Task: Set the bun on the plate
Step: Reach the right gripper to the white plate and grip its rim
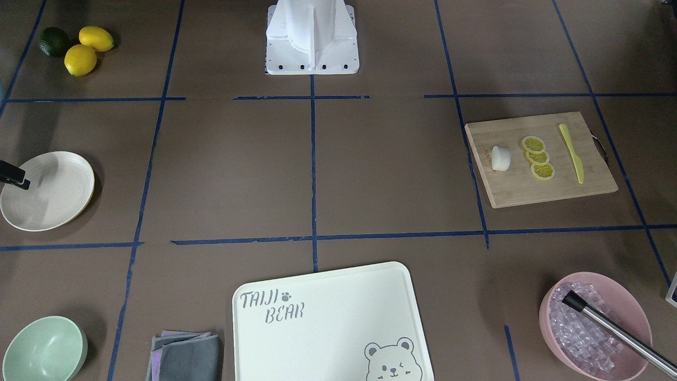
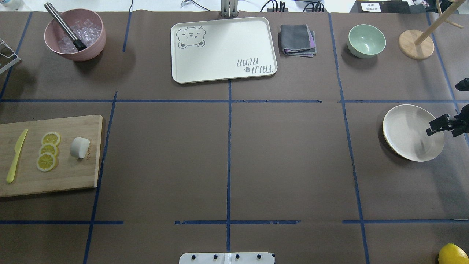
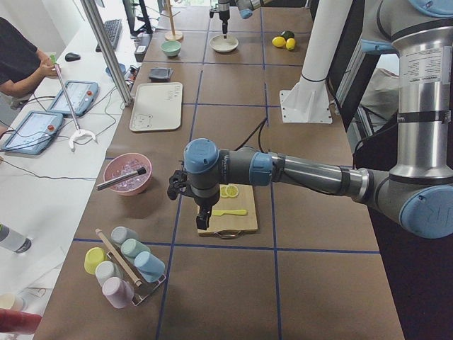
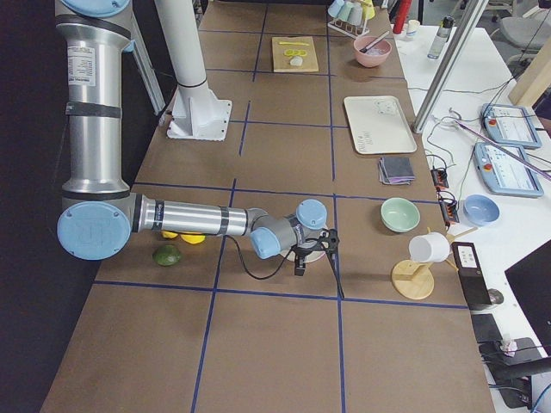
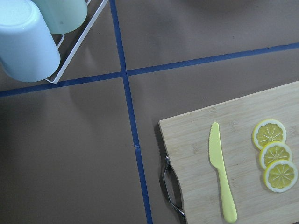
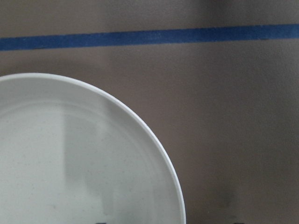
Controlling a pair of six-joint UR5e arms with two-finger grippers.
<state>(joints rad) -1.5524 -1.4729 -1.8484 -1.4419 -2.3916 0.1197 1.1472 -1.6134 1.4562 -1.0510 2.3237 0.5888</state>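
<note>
The bun (image 1: 501,158) is a small white lump lying on the wooden cutting board (image 1: 545,196), beside three lemon slices (image 1: 538,157) and a yellow knife (image 1: 572,153). On the robot's right side of the table, far from the board, sits the cream plate (image 2: 405,128), with nothing on it. My right gripper (image 2: 436,125) hovers over the plate's outer rim, and its fingertips stand apart with nothing between them. The right wrist view shows part of the plate's inside and rim (image 6: 154,140), and the table. My left gripper (image 3: 203,214) hangs above the board's outer end, and I cannot tell whether it is open or closed. The left wrist view misses the bun.
A bear-print tray (image 1: 328,317), folded grey cloth (image 1: 185,355) and mint bowl (image 1: 42,349) line the far edge. A pink bowl of ice with a metal tool (image 1: 595,323) stands beyond the board. Two lemons and a lime (image 1: 79,47) lie near the plate. A cup rack (image 5: 28,37) is left of the board.
</note>
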